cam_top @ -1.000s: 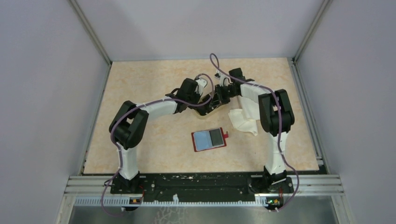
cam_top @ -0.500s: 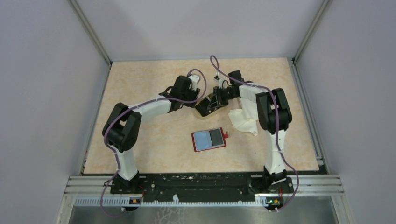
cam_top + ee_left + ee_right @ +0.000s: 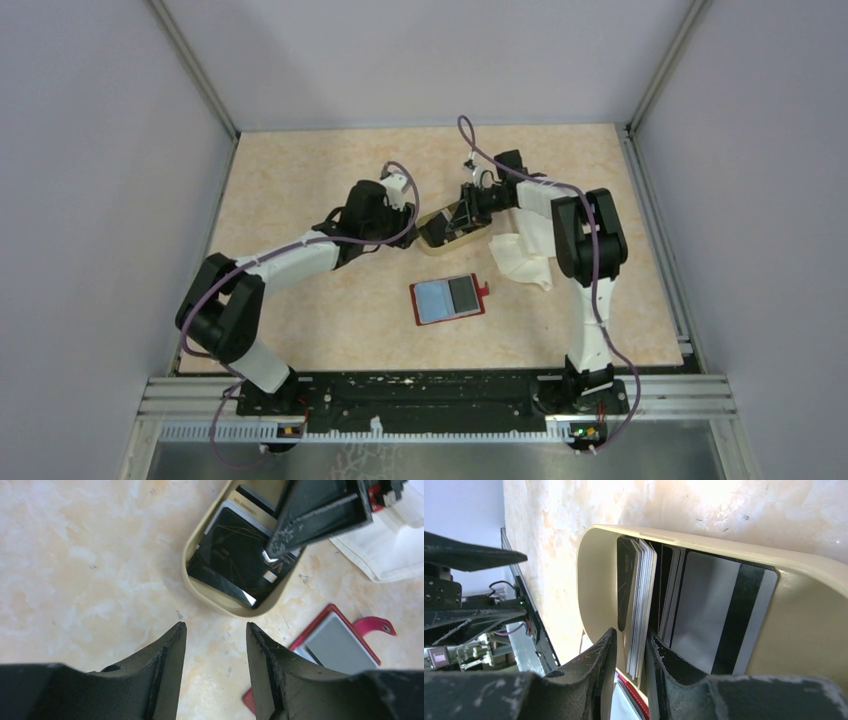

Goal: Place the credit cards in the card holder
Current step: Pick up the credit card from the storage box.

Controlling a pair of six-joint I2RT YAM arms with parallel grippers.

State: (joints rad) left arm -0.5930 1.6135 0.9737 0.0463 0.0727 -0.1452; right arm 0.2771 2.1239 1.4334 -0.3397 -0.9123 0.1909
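Several credit cards (image 3: 235,560), mostly black, lie in a tan oval tray (image 3: 436,243). In the right wrist view a stack of cards (image 3: 639,595) stands on edge and a whitish card with a black stripe (image 3: 719,620) leans on the tray wall. My right gripper (image 3: 630,645) reaches into the tray and straddles that stack, open, with a small gap on one side. Just short of the tray's near end, my left gripper (image 3: 215,630) is open and empty over bare table. The red card holder (image 3: 448,298) lies open in front of the tray, with a light blue and a grey card showing in it.
A crumpled white cloth (image 3: 520,255) lies right of the tray, under the right forearm. The right gripper's finger (image 3: 320,515) hangs over the tray in the left wrist view. Grey walls enclose the table on three sides.
The left arm has drawn back to the left, away from the tray, and its jaws have opened. The right gripper has stayed in the tray and its jaws have spread.
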